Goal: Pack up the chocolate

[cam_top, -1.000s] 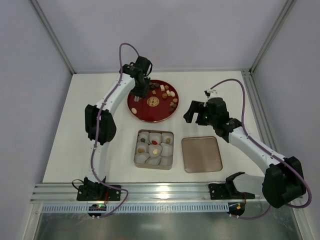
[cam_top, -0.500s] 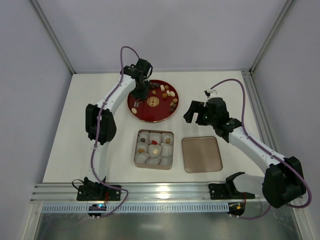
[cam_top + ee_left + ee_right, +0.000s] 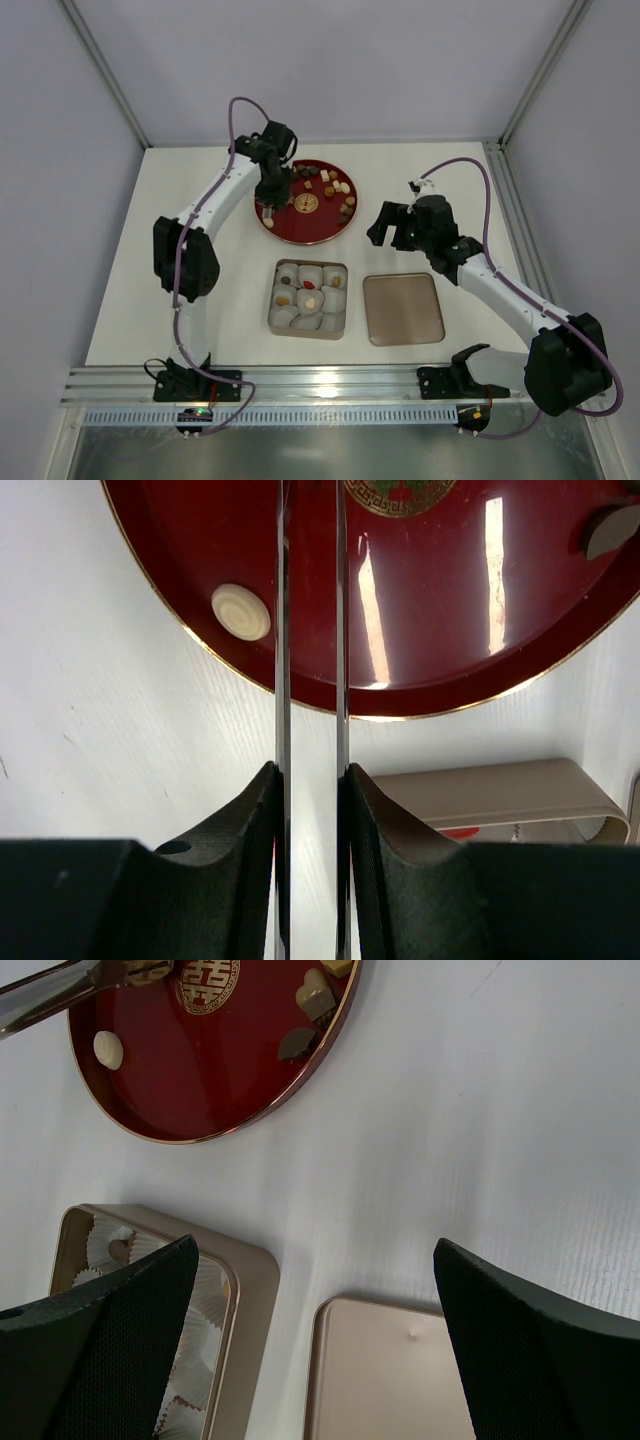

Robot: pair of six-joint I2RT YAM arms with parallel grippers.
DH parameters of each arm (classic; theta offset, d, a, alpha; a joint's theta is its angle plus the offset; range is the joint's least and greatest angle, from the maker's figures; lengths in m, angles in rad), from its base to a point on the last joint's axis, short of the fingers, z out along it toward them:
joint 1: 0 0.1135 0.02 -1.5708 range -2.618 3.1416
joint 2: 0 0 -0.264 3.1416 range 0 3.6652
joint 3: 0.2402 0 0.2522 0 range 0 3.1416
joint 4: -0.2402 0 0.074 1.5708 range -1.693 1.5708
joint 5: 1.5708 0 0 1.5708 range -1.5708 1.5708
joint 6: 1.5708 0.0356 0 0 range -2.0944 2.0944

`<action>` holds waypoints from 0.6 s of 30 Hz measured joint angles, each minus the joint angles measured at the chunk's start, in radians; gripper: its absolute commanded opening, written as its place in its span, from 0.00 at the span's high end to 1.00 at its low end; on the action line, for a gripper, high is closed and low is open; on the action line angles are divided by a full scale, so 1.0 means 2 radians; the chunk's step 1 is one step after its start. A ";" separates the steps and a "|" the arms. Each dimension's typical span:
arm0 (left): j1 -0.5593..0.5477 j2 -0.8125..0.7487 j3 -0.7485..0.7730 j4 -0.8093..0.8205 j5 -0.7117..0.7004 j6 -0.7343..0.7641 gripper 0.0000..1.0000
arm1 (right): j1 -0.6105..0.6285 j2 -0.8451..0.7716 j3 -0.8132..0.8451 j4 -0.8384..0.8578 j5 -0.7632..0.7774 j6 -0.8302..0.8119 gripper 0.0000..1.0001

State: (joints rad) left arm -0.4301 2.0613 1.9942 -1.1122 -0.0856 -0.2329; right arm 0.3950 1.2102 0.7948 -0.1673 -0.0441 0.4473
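Note:
The chocolate [image 3: 335, 185] lies as several small candies on the far right of the red plate [image 3: 310, 228]. A few more sit in the paper cups of the gold tin [image 3: 272, 300]. A cream round candy [image 3: 241, 612] lies alone near the plate's left rim, also in the right wrist view [image 3: 107, 1049]. My left gripper [image 3: 268, 192] is over the plate's left side, shut on metal tweezers [image 3: 283, 630] whose blades reach over the plate [image 3: 430, 630]; their tips are out of view. My right gripper [image 3: 392, 225] is open and empty, right of the plate.
The tin's flat gold lid [image 3: 403, 309] lies right of the tin, below my right gripper [image 3: 315, 1260]. The tin's corner [image 3: 500, 790] shows just beyond the plate's near rim. Frame posts stand at the table's far corners.
My left arm has swung its elbow to the left, and the gripper with the tweezers has shifted slightly toward the plate's left near side. The right arm has not moved.

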 measured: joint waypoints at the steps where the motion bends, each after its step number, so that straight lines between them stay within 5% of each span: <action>1: 0.000 -0.007 -0.006 0.000 0.000 -0.001 0.69 | 0.000 0.000 0.000 0.000 0.000 0.000 0.00; 18: -0.015 -0.100 -0.080 -0.004 0.006 -0.016 0.73 | 0.000 0.000 0.000 0.000 0.000 0.000 0.00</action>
State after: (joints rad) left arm -0.4599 1.8618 1.8343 -1.1210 -0.0734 -0.2642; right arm 0.3950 1.2102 0.7948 -0.1673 -0.0441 0.4477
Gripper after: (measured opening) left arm 0.293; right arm 0.996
